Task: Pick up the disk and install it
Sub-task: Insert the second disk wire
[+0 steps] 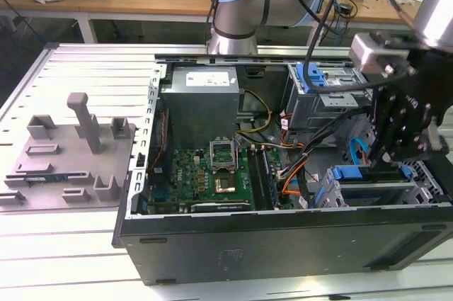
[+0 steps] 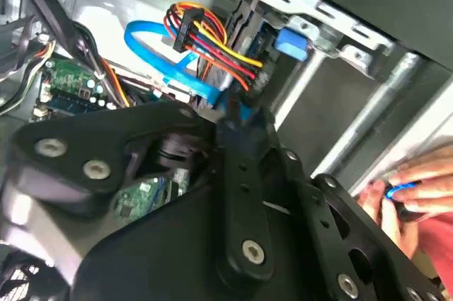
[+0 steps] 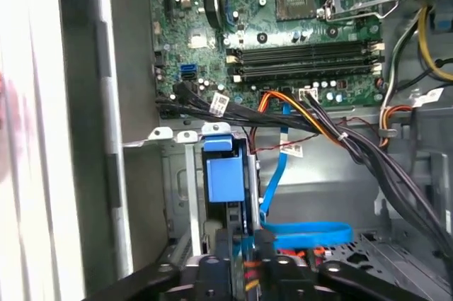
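Note:
The disk (image 1: 371, 189) is a silver drive with a blue plastic frame. It sits in the drive bay at the front corner of the open computer case (image 1: 212, 234), on the exterior view's right. In the first wrist view the disk (image 3: 223, 177) stands edge-on in the bay slot, its blue frame end toward the motherboard. My black gripper (image 1: 396, 163) reaches down onto the disk's top edge. In the first wrist view the gripper (image 3: 244, 251) opens at the drive's near end. The second wrist view shows the gripper (image 2: 237, 120) near a blue edge.
A flat blue cable (image 3: 311, 234) loops beside the bay, and black, orange and yellow wire bundles (image 3: 333, 131) cross above it. The motherboard (image 1: 212, 173) fills the case middle. A person's hand (image 2: 410, 188) rests at the case's outer edge. A grey fixture plate (image 1: 71, 152) lies on the exterior view's left.

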`<control>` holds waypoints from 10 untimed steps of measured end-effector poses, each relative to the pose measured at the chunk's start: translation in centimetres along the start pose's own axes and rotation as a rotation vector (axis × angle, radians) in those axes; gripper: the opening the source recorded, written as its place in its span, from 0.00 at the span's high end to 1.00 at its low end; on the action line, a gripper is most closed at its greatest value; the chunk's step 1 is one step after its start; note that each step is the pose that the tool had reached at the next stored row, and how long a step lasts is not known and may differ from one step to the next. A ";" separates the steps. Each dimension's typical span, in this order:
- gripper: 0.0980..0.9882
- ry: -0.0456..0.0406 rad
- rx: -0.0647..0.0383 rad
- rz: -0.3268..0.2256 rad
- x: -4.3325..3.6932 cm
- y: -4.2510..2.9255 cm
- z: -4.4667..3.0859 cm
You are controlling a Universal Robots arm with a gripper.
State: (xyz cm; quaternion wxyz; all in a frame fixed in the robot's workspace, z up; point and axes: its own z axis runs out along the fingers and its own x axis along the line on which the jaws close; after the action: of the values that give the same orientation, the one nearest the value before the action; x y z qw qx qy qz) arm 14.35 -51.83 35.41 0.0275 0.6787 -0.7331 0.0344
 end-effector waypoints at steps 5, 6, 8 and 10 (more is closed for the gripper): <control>0.64 0.0023 0.000 0.000 0.23 -0.03 -2.78; 0.64 0.0024 0.000 0.000 0.26 -0.04 -3.16; 0.64 0.0023 0.000 0.000 0.29 -0.04 -3.45; 0.64 0.0024 0.000 0.000 0.32 -0.05 -3.89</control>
State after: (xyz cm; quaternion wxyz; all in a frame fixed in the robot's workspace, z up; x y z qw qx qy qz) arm 14.35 -51.81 39.31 0.0283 0.6786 -0.7331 0.0352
